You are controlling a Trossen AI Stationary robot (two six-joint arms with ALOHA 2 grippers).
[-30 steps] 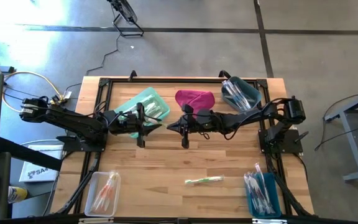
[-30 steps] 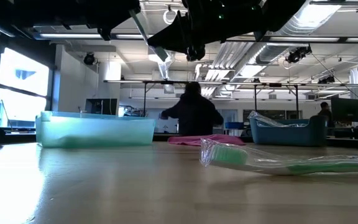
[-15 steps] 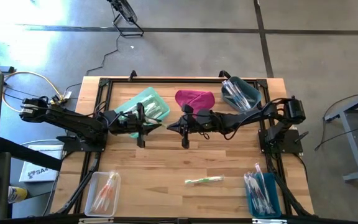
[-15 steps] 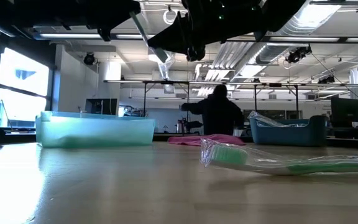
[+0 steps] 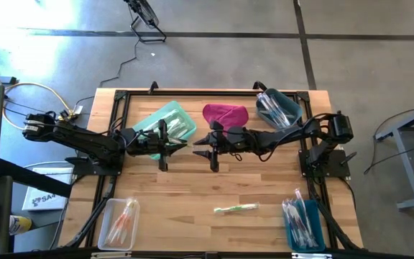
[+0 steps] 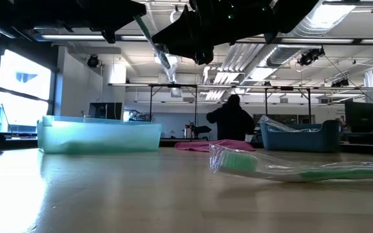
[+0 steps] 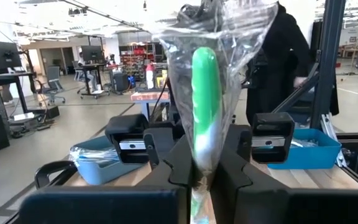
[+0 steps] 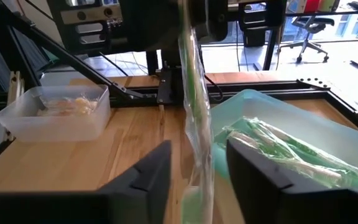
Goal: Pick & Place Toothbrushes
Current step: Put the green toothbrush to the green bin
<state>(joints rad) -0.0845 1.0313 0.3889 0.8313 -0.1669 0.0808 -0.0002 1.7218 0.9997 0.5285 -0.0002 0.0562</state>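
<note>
Two claws meet mid-table over a green toothbrush [image 7: 202, 112]: left claw [image 7: 202, 177] pinches the wrapped handle, right claw [image 8: 197, 180] stands parted around it. Right should back straight off, avoiding snagging the wrapper.

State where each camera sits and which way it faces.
High: overhead, looking straight down on the table; both arms show.
Low: table height, level toward the room; arms overhead.
Left wrist: faces the right arm; left gripper shut on green toothbrush.
Right wrist: faces the left arm; open right gripper flanks it.
Shared: both wrist views show that toothbrush.
</note>
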